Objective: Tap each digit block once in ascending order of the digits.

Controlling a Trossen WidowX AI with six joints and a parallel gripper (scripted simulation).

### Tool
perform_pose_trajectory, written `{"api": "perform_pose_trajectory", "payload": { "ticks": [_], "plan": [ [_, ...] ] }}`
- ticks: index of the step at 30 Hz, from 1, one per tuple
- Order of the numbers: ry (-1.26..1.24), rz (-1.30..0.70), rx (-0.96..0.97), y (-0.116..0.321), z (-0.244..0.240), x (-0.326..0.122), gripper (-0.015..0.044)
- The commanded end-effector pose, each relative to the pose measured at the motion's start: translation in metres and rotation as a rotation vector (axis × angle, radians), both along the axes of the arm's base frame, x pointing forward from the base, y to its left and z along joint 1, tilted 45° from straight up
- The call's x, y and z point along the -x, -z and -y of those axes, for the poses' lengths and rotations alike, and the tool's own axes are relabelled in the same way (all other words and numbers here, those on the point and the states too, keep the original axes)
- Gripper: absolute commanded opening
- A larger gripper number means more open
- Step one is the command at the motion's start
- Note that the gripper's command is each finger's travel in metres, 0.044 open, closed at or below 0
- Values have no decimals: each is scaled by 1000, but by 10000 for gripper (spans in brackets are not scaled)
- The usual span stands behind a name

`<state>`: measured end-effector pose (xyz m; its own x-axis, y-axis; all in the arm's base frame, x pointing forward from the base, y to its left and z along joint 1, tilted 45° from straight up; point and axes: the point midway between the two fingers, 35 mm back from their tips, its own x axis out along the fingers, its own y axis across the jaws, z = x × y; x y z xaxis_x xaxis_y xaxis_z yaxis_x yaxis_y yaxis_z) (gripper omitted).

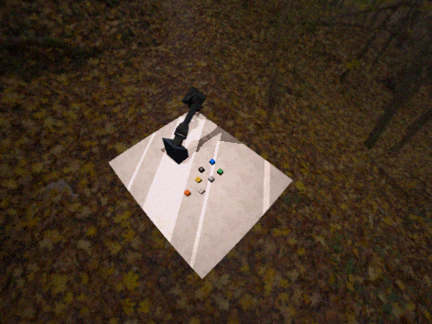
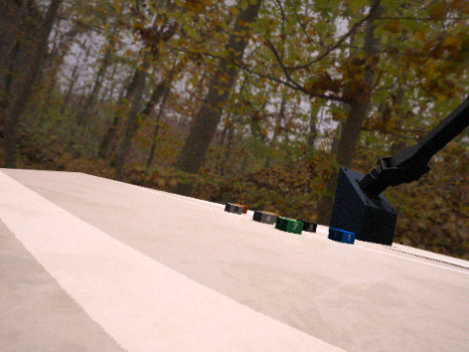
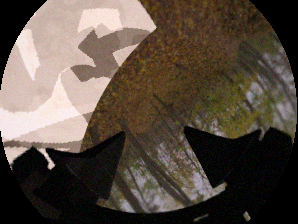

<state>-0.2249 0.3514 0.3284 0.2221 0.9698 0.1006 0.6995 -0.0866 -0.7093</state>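
From above, the green square block [image 1: 220,171] [image 2: 289,225], marked "7", lies at five o'clock from the blue square block [image 1: 212,161] [image 2: 341,236], marked "1". The black claw [image 3: 154,132] gapes wide, empty.

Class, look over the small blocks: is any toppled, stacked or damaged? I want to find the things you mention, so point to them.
Nothing stands out: the small blue block [image 1: 212,161] [image 2: 342,236], small green block [image 1: 220,171] [image 2: 289,225] and small orange block [image 1: 188,193] sit apart; fine damage is too small to judge.
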Motion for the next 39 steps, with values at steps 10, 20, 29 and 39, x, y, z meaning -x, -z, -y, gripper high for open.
{"api": "perform_pose_trajectory", "payload": {
  "ticks": [10, 20, 29, 39],
  "plan": [
    [95, -220, -42, 4, -53, -84, 400],
    [302, -424, -101, -1, -85, -238, 400],
    [519, -607, -172, -3, -59, -385, 400],
    [811, -840, -106, 72, -8, -529, 400]
  ]
}}
